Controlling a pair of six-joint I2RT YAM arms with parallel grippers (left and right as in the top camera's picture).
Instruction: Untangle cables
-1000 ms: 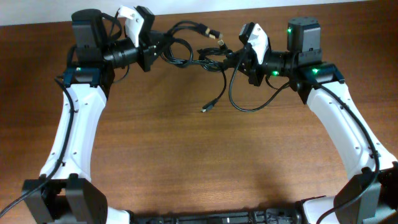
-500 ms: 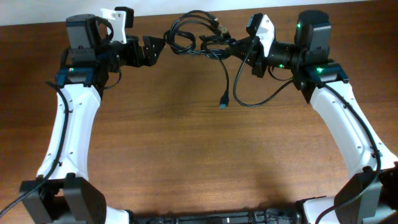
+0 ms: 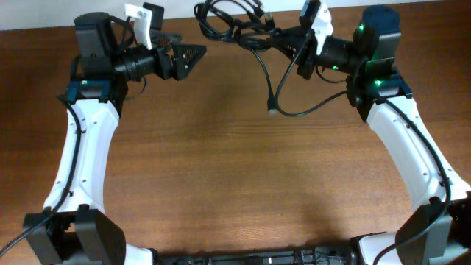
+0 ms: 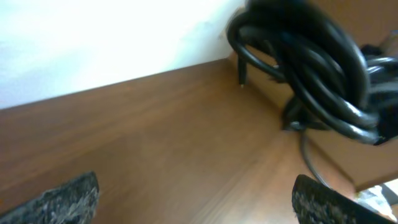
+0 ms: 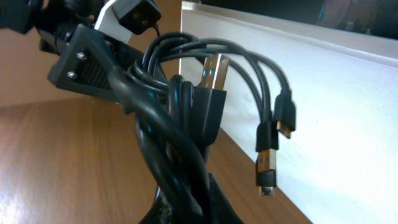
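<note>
Untangling is barely begun: the cables (image 3: pixel 229 23) form one knotted bundle at the far edge of the bench (image 3: pixel 235 177), clamped in the closed right fingers (image 3: pixel 293 38), one plug end (image 3: pixel 272 110) trailing loose, while the left fingers (image 3: pixel 185 51) stand wide open, empty, nearby.

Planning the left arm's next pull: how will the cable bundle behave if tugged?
Probably floppy: a loose end sags from the cables pinched in the right gripper. Likely light, since one pinch carries them all. The loops look interlocked, so a tug may drag the whole bundle.
</note>
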